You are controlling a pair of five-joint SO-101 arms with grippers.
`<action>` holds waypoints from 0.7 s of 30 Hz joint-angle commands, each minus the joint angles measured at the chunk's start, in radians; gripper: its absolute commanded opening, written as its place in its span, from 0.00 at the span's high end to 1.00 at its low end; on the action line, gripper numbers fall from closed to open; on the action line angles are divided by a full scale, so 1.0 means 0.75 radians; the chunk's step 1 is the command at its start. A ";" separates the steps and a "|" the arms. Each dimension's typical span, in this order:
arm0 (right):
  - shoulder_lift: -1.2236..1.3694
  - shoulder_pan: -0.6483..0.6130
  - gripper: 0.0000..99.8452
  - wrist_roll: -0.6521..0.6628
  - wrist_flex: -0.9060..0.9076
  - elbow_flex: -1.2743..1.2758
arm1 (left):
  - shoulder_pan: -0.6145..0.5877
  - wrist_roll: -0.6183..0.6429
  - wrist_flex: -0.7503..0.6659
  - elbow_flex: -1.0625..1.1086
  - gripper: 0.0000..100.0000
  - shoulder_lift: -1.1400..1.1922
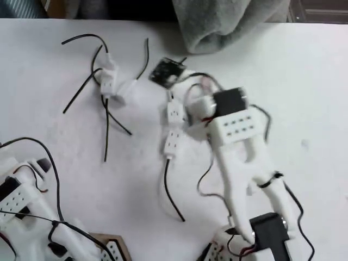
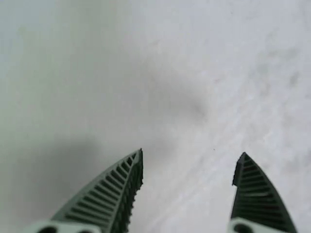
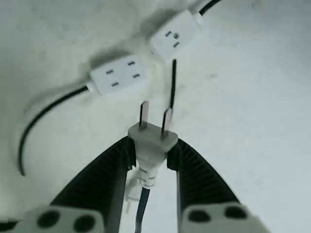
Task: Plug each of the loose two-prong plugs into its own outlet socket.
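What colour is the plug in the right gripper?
White plug, best in the right wrist view.

white table (image 1: 304, 81), grey cloth (image 1: 228, 22) at far edge

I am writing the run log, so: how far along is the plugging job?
Done: nothing certain; I cannot tell whether the far white pieces are joined. In hand: the right gripper grips a plug, prongs facing an empty socket. To do: pushing it in; the left gripper hangs open over bare table.
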 commanded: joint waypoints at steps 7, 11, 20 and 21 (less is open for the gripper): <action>0.036 -0.545 0.98 -0.863 -0.296 -0.065 | -0.122 0.104 -0.061 -0.008 0.71 -0.040; 0.222 -0.590 0.98 -1.070 -0.435 -0.063 | -0.181 0.135 -0.068 -0.010 0.71 -0.040; 0.750 -0.594 0.98 -1.598 -0.791 -0.068 | -0.183 0.135 -0.092 -0.008 0.71 -0.040; 0.793 -0.594 0.98 -1.598 -0.828 -0.068 | -0.181 0.135 -0.092 -0.008 0.71 -0.040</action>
